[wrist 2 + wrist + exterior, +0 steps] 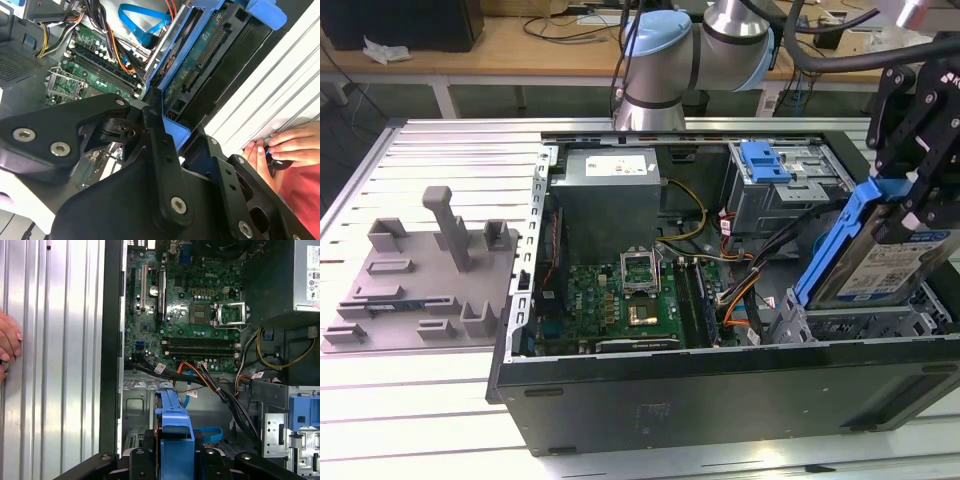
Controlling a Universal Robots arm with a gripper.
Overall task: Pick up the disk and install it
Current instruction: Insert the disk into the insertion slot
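The disk (880,265), a silver hard drive with a white-and-blue label in a blue carrier frame, hangs tilted over the drive bay (860,325) at the exterior view's right end of the open computer case (720,390). My gripper (912,205) is shut on its upper end. In the second wrist view the disk's (210,55) green circuit side shows beyond my black gripper (167,122). In the first wrist view the disk's blue carrier edge (175,422) sticks out from my gripper (175,457), above the case floor.
Inside the case are the motherboard (630,300), a grey power-supply box (610,190), a blue latch piece (765,160) and loose cables (740,290). A grey fixture (430,270) lies on the slatted table at the exterior view's left. A person's hand (285,145) rests on the table beside the case.
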